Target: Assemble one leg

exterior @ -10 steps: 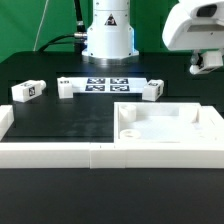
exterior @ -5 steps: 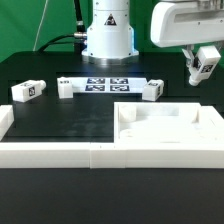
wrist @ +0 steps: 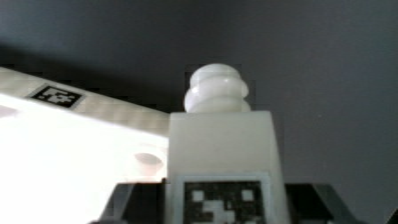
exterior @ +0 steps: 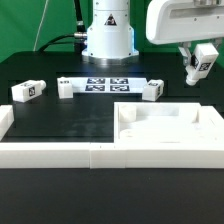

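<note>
My gripper hangs at the exterior view's upper right, shut on a white leg with a fiducial tag, held in the air above the far right corner of the white tabletop. In the wrist view the held leg stands between the dark fingers, its rounded peg pointing away and its tag near the gripper. The tabletop's tagged rim lies beside it. Three more legs lie on the table: one at the far left, one and one at the ends of the marker board.
The marker board lies flat before the robot base. Long white border rails run along the front edge and join the tabletop's front.
The gripper with the leg has moved toward the exterior view's left, then shifted only slightly. The parts on the table have not moved.
</note>
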You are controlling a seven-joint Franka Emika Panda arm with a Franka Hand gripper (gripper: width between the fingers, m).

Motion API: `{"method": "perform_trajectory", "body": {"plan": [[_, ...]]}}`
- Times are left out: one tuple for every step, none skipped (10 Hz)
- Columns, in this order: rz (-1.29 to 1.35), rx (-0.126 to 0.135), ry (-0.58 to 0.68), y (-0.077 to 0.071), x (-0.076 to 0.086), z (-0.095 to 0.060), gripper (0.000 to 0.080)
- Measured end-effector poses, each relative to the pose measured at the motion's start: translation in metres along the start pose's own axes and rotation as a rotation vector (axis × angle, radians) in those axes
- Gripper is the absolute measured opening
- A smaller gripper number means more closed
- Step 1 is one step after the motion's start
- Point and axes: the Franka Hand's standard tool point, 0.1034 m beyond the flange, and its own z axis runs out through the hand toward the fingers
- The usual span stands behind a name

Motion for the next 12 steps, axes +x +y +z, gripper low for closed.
{"method": "perform_trajectory", "body": {"plan": [[-0.006, 0.0, 0.0, 0.001, 0.0, 0.0, 0.0285], [-0.033, -0.003, 0.006, 0.01, 0.007, -0.001, 0.0285], [-0.037, -0.005, 0.012, 0.019, 0.02, -0.007, 0.0285], [-0.052, -0.006, 0.027, 0.026, 0.035, -0.01, 0.0285], [-0.057, -0.004, 0.041, 0.031, 0.049, -0.01, 0.0285], [-0.058, -0.004, 0.06, 0.035, 0.067, -0.009, 0.0285], [-0.065, -0.003, 0.077, 0.041, 0.083, -0.008, 0.0285], [-0.075, -0.005, 0.089, 0.047, 0.091, -0.008, 0.0285], [-0.074, -0.004, 0.087, 0.046, 0.09, -0.007, 0.0285], [-0.075, -0.004, 0.086, 0.046, 0.09, -0.006, 0.0285], [-0.075, -0.004, 0.086, 0.046, 0.09, -0.006, 0.0285], [-0.076, -0.005, 0.091, 0.046, 0.091, -0.006, 0.0285]]}}
